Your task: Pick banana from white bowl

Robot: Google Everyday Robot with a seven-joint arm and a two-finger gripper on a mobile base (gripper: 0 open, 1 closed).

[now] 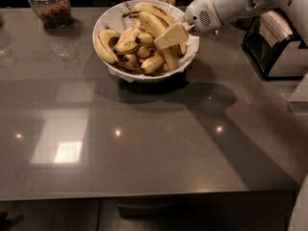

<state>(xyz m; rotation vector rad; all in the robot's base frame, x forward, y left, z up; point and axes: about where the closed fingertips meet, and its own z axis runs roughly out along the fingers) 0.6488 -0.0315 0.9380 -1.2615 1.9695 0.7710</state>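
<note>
On a glossy grey countertop (144, 143) dotted with light reflections, the white bowl (107, 18) sits near the back, piled with bananas (127, 44). A glass jar (49, 6) stands back left. The gripper (171, 35) rests over the bananas on the bowl's right side. It's partly open and closing; can't tell if it's grabbed one.

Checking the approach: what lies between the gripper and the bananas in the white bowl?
Nothing, in the camera view: the gripper hangs over the bananas at the right side of the white bowl, overlapping a long one. Contact cannot be told.
</note>
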